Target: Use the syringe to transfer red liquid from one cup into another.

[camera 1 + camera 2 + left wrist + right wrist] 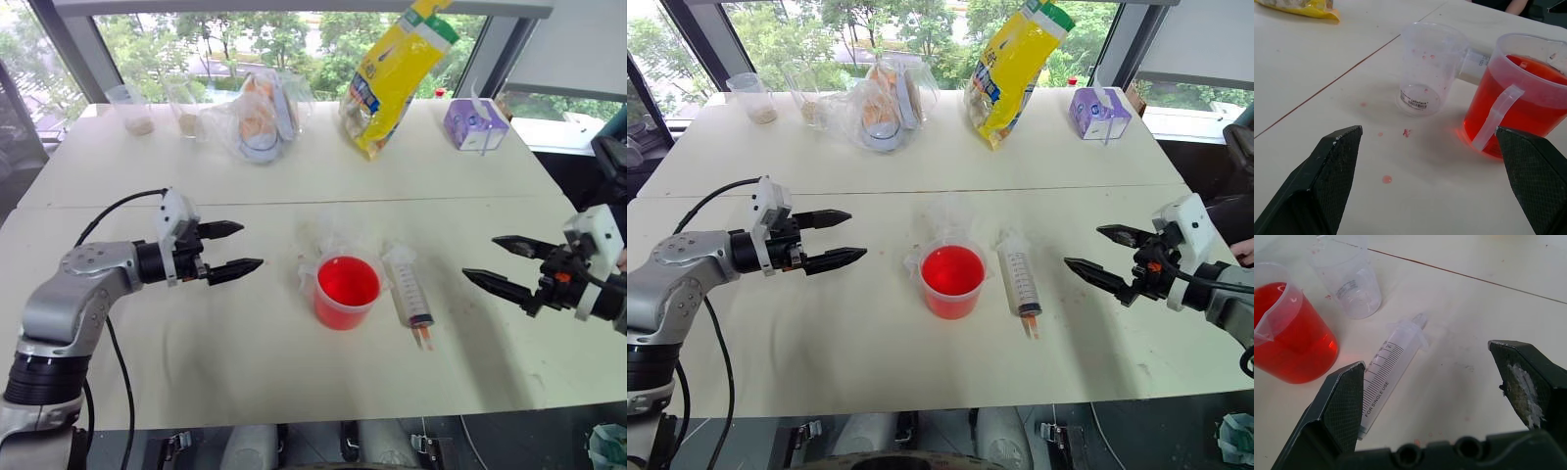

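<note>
While both my grippers, left (250, 248) and right (478, 259), gape wide and empty, the clear black-marked syringe (409, 290) lies beside the red-filled spouted cup (346, 292)

Daylight falls on a white surface (294, 176) with a thin seam running across its middle. Behind it, big windows (265, 39) with dark frames look out on green trees, and dark floor shows beneath the near edge.

The spouted cup (347, 291) sits at centre frame on the surface (245, 352), the syringe (409, 292) just right of it, the small cup (1429, 68) just behind. Bags (397, 69) line the top.
</note>
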`<action>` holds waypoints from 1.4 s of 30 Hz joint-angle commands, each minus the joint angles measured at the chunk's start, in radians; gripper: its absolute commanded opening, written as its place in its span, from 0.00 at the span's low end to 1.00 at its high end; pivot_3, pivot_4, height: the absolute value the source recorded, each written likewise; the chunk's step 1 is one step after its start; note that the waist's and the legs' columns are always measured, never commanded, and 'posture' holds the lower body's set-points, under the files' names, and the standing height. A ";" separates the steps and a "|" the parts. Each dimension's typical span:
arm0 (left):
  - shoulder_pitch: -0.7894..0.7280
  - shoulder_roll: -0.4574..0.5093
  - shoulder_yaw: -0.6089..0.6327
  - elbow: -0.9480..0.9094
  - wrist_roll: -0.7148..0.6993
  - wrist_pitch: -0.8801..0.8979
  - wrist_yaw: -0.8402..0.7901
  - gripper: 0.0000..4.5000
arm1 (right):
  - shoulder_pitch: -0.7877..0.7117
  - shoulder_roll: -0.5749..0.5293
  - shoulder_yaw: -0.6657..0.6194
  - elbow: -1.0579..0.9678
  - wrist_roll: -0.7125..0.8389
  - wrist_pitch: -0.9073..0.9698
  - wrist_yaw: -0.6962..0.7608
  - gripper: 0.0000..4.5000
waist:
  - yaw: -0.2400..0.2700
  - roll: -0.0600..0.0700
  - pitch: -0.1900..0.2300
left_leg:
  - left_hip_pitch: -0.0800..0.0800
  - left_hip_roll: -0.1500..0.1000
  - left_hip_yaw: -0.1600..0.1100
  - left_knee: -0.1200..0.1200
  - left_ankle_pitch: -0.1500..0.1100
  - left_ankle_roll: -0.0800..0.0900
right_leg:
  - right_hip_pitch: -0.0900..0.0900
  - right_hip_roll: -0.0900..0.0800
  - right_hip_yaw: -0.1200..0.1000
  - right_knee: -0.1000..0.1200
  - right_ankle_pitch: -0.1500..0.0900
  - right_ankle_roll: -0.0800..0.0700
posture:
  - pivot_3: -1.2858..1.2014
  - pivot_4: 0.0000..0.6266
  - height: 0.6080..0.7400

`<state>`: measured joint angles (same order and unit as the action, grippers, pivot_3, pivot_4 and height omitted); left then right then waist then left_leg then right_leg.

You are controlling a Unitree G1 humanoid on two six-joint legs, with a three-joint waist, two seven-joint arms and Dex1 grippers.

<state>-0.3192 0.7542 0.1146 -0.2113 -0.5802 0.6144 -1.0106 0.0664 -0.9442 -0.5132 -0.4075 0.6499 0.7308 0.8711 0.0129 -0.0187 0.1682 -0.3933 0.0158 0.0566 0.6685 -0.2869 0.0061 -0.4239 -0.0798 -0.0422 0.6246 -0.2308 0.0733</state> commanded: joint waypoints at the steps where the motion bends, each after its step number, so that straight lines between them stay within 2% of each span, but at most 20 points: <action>1: -0.029 0.008 0.012 -0.021 -0.013 -0.004 -0.003 1.00 | -0.037 -0.033 -0.010 0.003 0.008 0.014 0.001 0.98 | 0.000 0.000 0.000 | 0.000 0.000 0.000 0.000 0.000 0.000 | 0.000 0.000 0.000 0.000 0.000 0.000 | 0.52 0.24 1.00; 5: -0.044 -0.009 0.001 -0.016 -0.014 -0.005 0.000 1.00 | -0.134 -0.110 0.035 0.012 0.067 0.161 -0.001 0.98 | -0.003 0.000 0.000 | 0.000 0.000 0.001 0.000 0.000 0.000 | 0.000 0.000 0.001 0.000 0.000 0.000 | 0.52 0.24 1.00; 10: -0.067 -0.026 -0.032 0.013 0.009 -0.026 -0.012 1.00 | -0.400 -0.192 0.197 0.076 0.182 0.455 -0.028 0.98 | -0.004 0.001 0.001 | 0.001 0.000 0.001 0.000 0.000 0.000 | -0.001 0.000 0.001 0.001 0.000 -0.001 | 0.52 0.24 1.00; 14: -0.087 -0.036 -0.049 0.030 0.020 -0.042 -0.013 1.00 | -0.677 -0.124 0.391 0.175 0.173 0.777 -0.137 0.98 | -0.005 0.000 0.001 | -0.001 0.000 0.001 0.000 0.000 0.000 | -0.002 -0.001 0.002 0.001 0.000 -0.001 | 0.52 0.24 1.00; 16: -0.091 -0.039 -0.056 0.031 0.025 -0.049 -0.014 1.00 | -0.768 -0.082 0.464 0.225 0.147 0.868 -0.191 0.98 | -0.005 0.000 0.001 | -0.002 0.000 0.001 0.000 0.000 0.000 | -0.003 -0.002 0.002 0.000 0.001 -0.002 | 0.52 0.24 1.00; 22: -0.083 -0.048 -0.061 0.020 0.033 -0.057 -0.006 1.00 | -0.878 -0.058 0.673 0.285 0.157 0.884 -0.287 0.98 | -0.002 0.000 0.001 | -0.016 -0.001 0.001 0.002 0.000 0.000 | -0.015 -0.003 0.001 0.001 0.003 0.002 | 0.52 0.24 1.00; 31: -0.048 -0.071 -0.060 -0.019 0.039 -0.061 0.032 1.00 | -0.932 0.062 0.810 0.363 0.122 0.884 -0.435 0.98 | -0.004 0.000 0.001 | -0.017 -0.001 0.001 0.007 -0.001 0.001 | -0.015 -0.002 0.000 0.005 0.004 0.003 | 0.52 0.24 1.00; 41: -0.019 -0.102 -0.072 -0.037 0.061 -0.089 0.066 1.00 | -0.964 0.081 1.009 0.380 -0.024 0.858 -0.408 0.98 | -0.006 0.000 0.001 | -0.016 0.000 0.000 0.015 -0.001 0.002 | -0.012 -0.001 0.000 0.006 0.004 0.004 | 0.52 0.24 1.00; 42: -0.017 -0.104 -0.073 -0.036 0.064 -0.093 0.067 1.00 | -0.963 0.081 1.020 0.383 -0.035 0.854 -0.400 0.93 | -0.006 0.000 0.001 | -0.016 0.000 0.000 0.015 -0.001 0.002 | -0.011 -0.001 0.000 0.005 0.004 0.004 | 0.52 0.24 1.00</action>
<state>-0.3394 0.6496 0.0402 -0.2144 -0.5225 0.5485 -0.9496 -0.8957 -0.8543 0.4795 -0.0335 0.6492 1.5939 0.4628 0.0071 -0.0192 0.1689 -0.4087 0.0155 0.0563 0.6832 -0.2877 0.0078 -0.4344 -0.0810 -0.0425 0.6300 -0.2263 0.0772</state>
